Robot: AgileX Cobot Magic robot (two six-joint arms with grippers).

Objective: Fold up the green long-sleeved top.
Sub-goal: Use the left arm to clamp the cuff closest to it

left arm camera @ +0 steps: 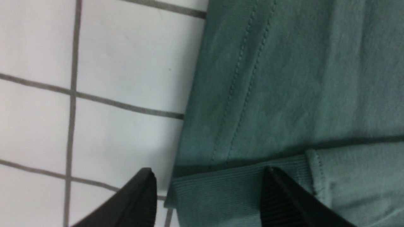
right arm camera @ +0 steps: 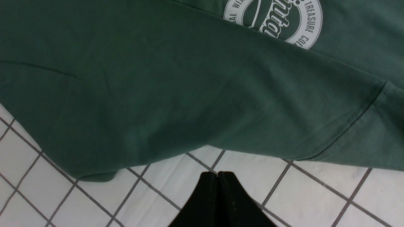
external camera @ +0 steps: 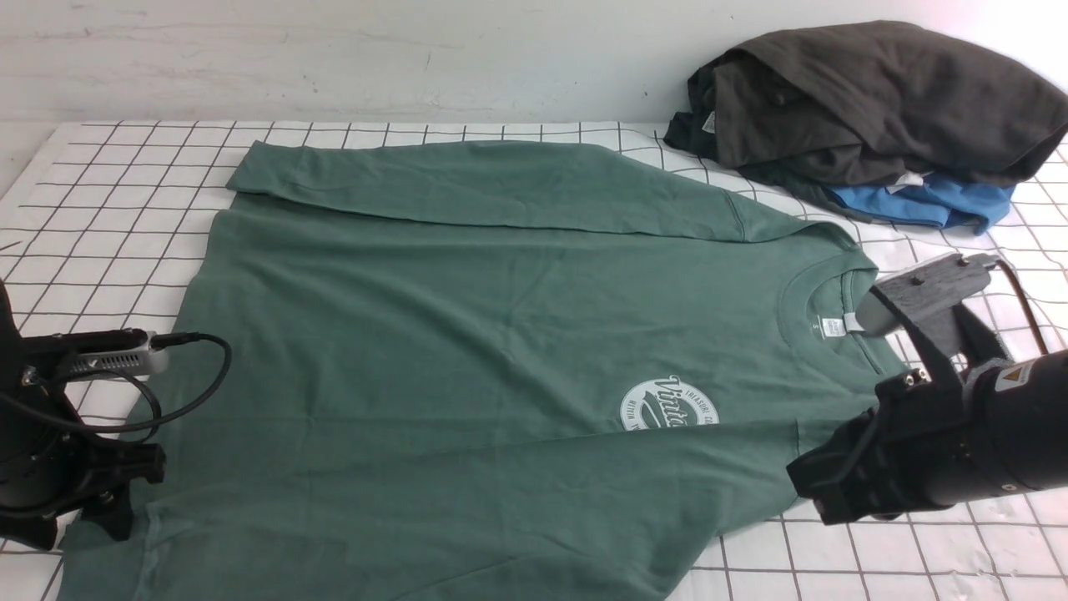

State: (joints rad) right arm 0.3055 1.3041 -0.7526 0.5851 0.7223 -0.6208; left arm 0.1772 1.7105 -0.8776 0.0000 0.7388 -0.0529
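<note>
So the top [external camera: 467,334] lay flat on the cloth [external camera: 108,192], far sleeve [external camera: 467,179] and near sleeve [external camera: 467,492] already crossed over its body. Folding the body itself, we judged, was all left to do. Our left gripper [left arm camera: 207,176] hung with fingers apart at a cuff [left arm camera: 227,192], and our right gripper [right arm camera: 217,176] was pinched together on nothing beside the near sleeve.

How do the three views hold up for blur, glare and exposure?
Front view: sharp and evenly lit, only the wall washes out above the dark bundled garment. Left wrist view: slightly soft, stitching on the green long-sleeved top traceable, faint shadow on the checked cloth beside its hem. Right wrist view: white logo crisp, no glare.
</note>
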